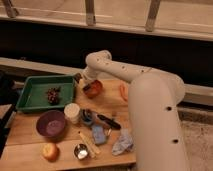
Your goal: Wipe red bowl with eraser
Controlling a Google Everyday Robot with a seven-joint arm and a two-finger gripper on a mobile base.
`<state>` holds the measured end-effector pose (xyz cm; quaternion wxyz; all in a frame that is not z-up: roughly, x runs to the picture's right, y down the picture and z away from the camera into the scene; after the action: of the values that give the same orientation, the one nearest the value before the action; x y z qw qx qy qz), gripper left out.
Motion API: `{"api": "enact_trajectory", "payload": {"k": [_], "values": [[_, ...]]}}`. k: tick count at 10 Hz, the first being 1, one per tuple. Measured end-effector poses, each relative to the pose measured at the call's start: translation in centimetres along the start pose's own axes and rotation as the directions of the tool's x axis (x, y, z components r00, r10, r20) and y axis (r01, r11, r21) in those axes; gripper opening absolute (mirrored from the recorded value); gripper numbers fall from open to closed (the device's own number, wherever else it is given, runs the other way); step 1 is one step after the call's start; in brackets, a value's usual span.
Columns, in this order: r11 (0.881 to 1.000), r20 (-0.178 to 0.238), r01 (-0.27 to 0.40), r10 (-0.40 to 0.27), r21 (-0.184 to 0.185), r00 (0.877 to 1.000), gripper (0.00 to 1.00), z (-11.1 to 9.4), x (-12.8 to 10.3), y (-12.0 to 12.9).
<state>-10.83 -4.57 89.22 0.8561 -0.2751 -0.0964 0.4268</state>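
Now arches the white arm (131,80) from the right over the table (22,140), elbow high, wrist dipped. Sets the gripper (83,82) at the left rim of the red bowl (95,90) near the table's back edge, fingers pressed together on the dark eraser (87,86).

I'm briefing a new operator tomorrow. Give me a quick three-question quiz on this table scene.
1. True or false: the gripper is over the purple bowl.
2. Fill in: the dark cluster lies in the green ____.
3. Which is larger, the red bowl or the purple bowl?

Key
1. False: the gripper is shut at the red bowl's left rim.
2. Tray: it is the green tray.
3. The purple bowl.
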Motion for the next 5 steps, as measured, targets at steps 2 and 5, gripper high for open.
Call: {"api": "enact_trajectory", "payload": {"k": [2, 5], "values": [[1.0, 0.018, -0.012, 0.012, 0.016, 1.0, 0.0, -0.7, -0.6, -1.2], [0.997, 0.023, -0.07, 0.07, -0.018, 0.997, 0.0, 0.8, 0.2, -3.6]]}}
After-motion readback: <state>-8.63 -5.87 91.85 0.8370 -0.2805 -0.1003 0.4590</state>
